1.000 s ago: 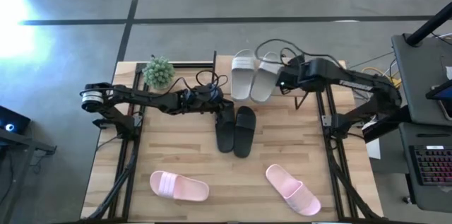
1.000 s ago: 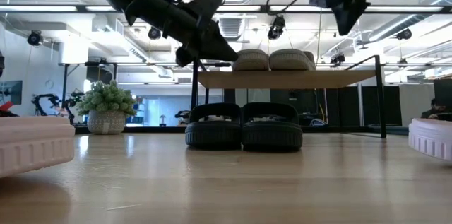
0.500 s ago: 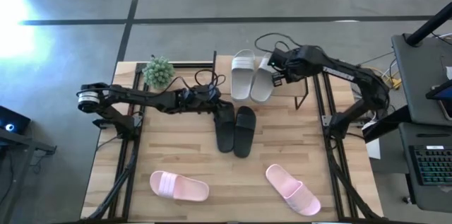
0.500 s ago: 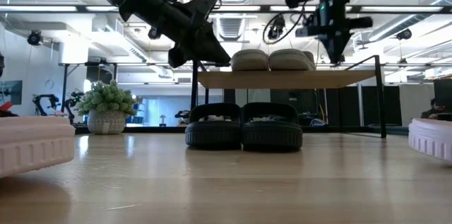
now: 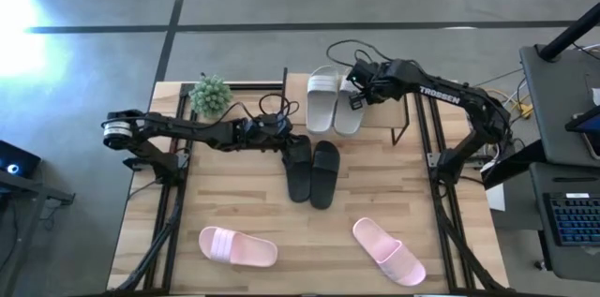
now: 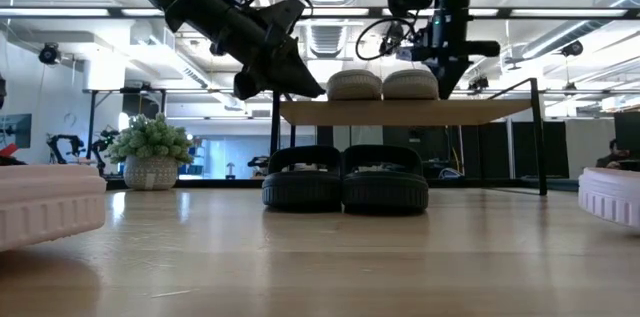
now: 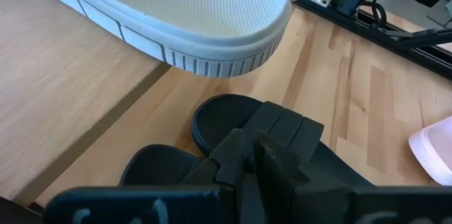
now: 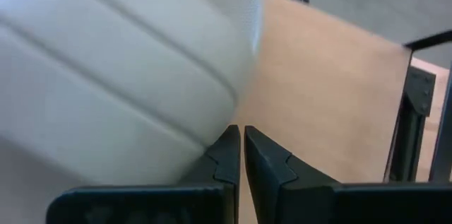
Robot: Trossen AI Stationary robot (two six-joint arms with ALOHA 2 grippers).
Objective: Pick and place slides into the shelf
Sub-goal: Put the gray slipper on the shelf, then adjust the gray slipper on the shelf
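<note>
- Right gripper (image 5: pixel 353 93) hung over the shelf (image 6: pixel 500 110) at the far side of the table (image 5: pixel 244 203), its two fingers (image 8: pixel 233 155) pressed together with nothing between them, their tips at the edge of the right-hand pale slide (image 5: pixel 349 110).
- That pale grey-white slide lay on the shelf's wooden top board, just beside its partner, the left-hand pale slide (image 5: pixel 321 97); in the low view the two sat side by side, touching.
- Left gripper (image 5: pixel 281 126) was stretched across from the table's left edge and hovered by the shelf's near left corner, its fingers (image 7: pixel 272 164) likewise together and holding nothing.
- Directly under the left gripper's fingers, in the left wrist view, was the toe end of the black pair (image 5: pixel 312 171), with the sole of a pale slide overhanging the board above it.
- Both black slides rested on the tabletop, parallel and touching, just in front of the shelf.
- One pink slide (image 5: pixel 237 245) lay near the table's front left, the other pink slide (image 5: pixel 388 251) near the front right, well apart from each other and from the shelf.
- A small potted plant (image 5: pixel 210 95) stood at the far left, beside the shelf.
</note>
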